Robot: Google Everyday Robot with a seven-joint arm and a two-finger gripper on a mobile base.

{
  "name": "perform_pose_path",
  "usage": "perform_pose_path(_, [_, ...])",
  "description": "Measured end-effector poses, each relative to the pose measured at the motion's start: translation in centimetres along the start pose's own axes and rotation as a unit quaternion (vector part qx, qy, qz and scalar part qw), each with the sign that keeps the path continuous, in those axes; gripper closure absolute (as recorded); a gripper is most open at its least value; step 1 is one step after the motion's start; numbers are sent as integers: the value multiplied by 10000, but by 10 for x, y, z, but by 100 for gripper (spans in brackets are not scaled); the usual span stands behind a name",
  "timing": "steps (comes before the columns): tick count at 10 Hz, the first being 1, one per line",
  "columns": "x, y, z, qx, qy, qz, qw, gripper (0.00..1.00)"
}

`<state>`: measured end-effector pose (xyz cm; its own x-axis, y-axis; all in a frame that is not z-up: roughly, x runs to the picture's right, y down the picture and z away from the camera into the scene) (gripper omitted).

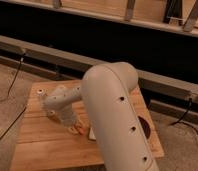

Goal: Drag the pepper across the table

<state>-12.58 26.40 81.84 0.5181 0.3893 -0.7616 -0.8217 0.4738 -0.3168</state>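
Light-brown wooden planks with visible grain form the surface (47,147), viewed from above and behind the robot. The cream-coloured arm (117,110) fills the middle of the view. Its forearm reaches left, then bends down to the end effector (70,128), which sits low over the middle of the surface. Whether the end effector is apart or together cannot be told. The pepper (81,130), small and orange-red, is right at the end effector, touching it. A white block (91,134) lies just right of the pepper, partly hidden by the arm. A bottle (40,92) shows only its top behind the forearm, near the far left corner. A dark round patch (145,128) sits near the right edge.
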Motion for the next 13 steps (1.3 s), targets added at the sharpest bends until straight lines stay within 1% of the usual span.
perform_pose_path(3, [19,26,3,-36,68,-245,9997,100])
perform_pose_path(5, [37,39,6,-18,189,-426,9989,100])
perform_pose_path(7, [58,51,10,48,351,-668,9971,100])
perform_pose_path(9, [73,62,14,114,516,-897,9946,100])
perform_pose_path(10, [82,69,18,166,632,-1030,9925,100])
perform_pose_path(13, [95,82,23,244,830,-1270,9881,100])
